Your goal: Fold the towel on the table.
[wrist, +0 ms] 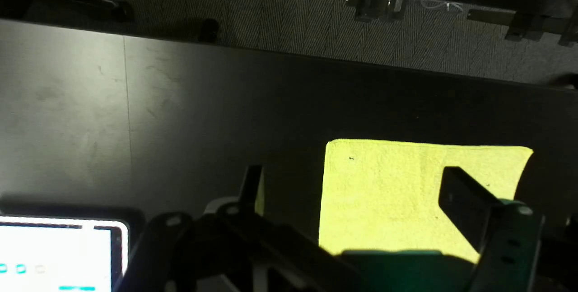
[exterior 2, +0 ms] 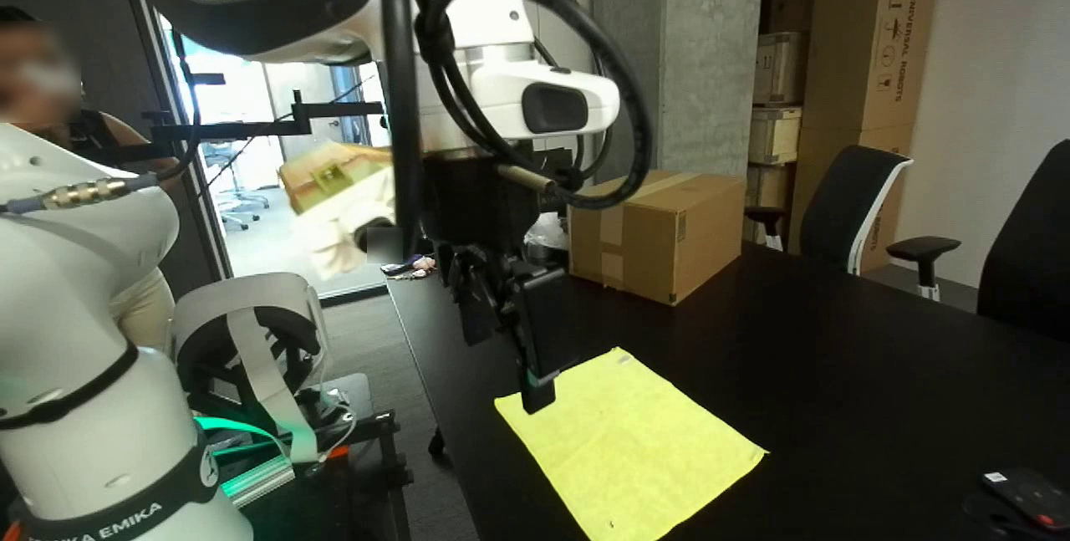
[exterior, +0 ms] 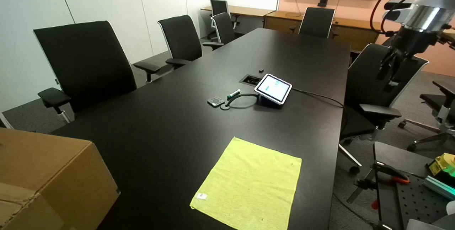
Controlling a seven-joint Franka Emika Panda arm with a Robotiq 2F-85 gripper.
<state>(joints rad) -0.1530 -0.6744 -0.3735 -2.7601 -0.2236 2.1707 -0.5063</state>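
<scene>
The towel (exterior: 252,183) is coloured yellow-green, flecked with dark specks (wrist: 351,158); the table (exterior: 160,141) is finished in black, the box (exterior 2: 627,240) in brown. A zigzag pattern is perhaps carried by the dim grey carpet (wrist: 289,21).

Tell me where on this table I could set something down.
Bare table shows between the towel and the box, between towel and tablet, and well beyond the tablet toward the far chair. It's crowded beside the tablet: marker, cord, small square.
</scene>
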